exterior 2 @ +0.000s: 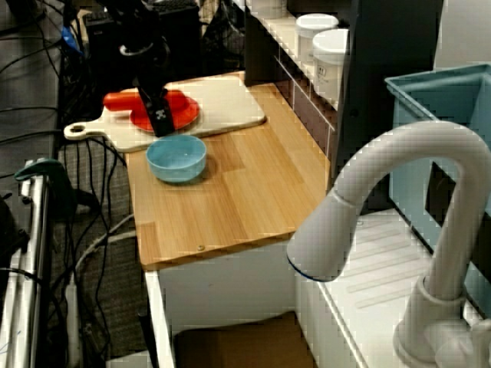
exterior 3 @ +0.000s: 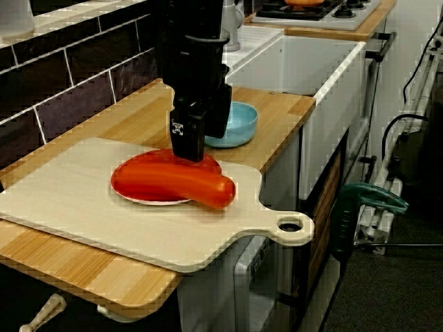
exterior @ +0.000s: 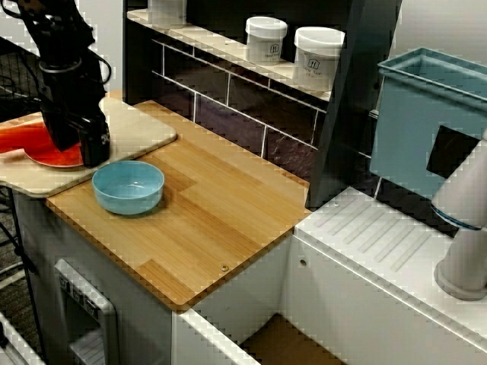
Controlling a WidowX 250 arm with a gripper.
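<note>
My black gripper [exterior 3: 203, 146] hangs low over the far rim of a red plate [exterior 3: 138, 196], its fingers apart and nothing between them. The near finger [exterior 3: 187, 131] reaches down to the plate's edge. Across the plate lies a long red pepper-like object [exterior 3: 180, 183]. The plate sits on a pale cutting board [exterior 3: 83, 214] with a handle hole. A light blue bowl [exterior 3: 241, 121] stands empty on the wooden counter just beyond the gripper. In the counter view the gripper [exterior: 82, 156] sits between plate [exterior: 57, 158] and bowl [exterior: 128, 186]. From above the faucet, the gripper [exterior 2: 159, 126] covers part of the plate [exterior 2: 184, 115].
Three white jars [exterior: 265, 38] [exterior: 317, 57] stand on the shelf along the dark tiled wall. A blue-grey bin [exterior: 426, 122] and a white faucet [exterior 2: 399, 199] are by the white drainboard [exterior: 380, 236]. The cutting board [exterior: 141, 129] overhangs the counter's end.
</note>
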